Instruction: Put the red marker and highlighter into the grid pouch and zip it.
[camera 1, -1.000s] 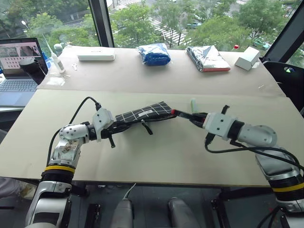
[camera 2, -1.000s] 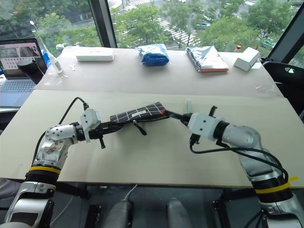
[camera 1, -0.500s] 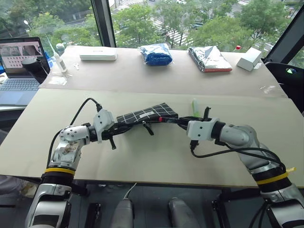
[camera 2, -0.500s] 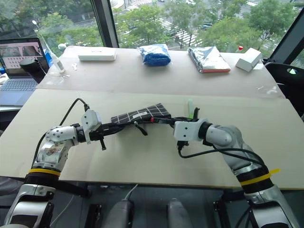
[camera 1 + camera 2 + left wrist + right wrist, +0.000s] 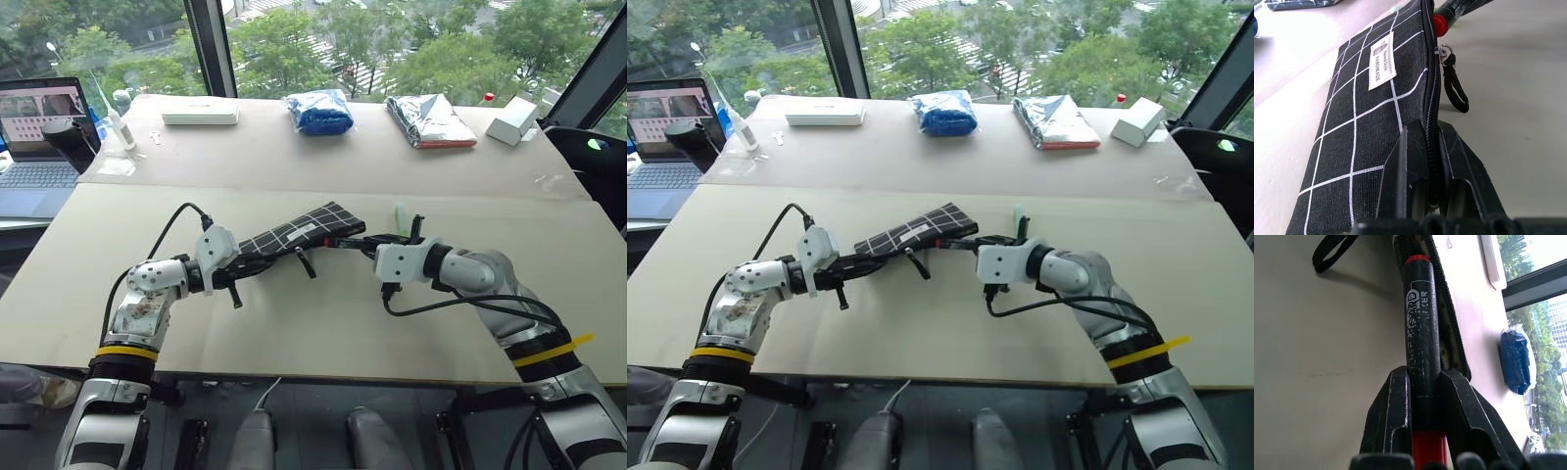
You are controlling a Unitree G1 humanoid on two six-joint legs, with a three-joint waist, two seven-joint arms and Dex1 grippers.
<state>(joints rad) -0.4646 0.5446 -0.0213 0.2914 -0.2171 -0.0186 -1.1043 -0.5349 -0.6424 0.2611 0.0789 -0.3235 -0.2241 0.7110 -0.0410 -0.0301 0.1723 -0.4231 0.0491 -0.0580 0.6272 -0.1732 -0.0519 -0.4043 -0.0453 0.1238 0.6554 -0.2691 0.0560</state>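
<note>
Nearest, the left claw [image 5: 1431, 161] is clamped on the zip edge of the grid pouch [image 5: 294, 235]; soft fabric, likely to sag unless held taut. Beyond, at the pouch's mouth, the right claw [image 5: 1422, 404] is pinched on the red marker [image 5: 1420, 328], rigid, light, probably slick-barrelled. Just past it the highlighter [image 5: 400, 215] lies on the tabletop [image 5: 294, 333], partly hidden; the pouch's inside cannot be made out.

Left gripper [image 5: 1432, 161]: clamped on zip edge of grid pouch [image 5: 1359, 132].
Label [image 5: 1382, 61]: white, on pouch face.
Zip-pull strap [image 5: 1455, 85]: hanging from slider.
Red marker [image 5: 1447, 14]: red tip at pouch mouth.
</note>
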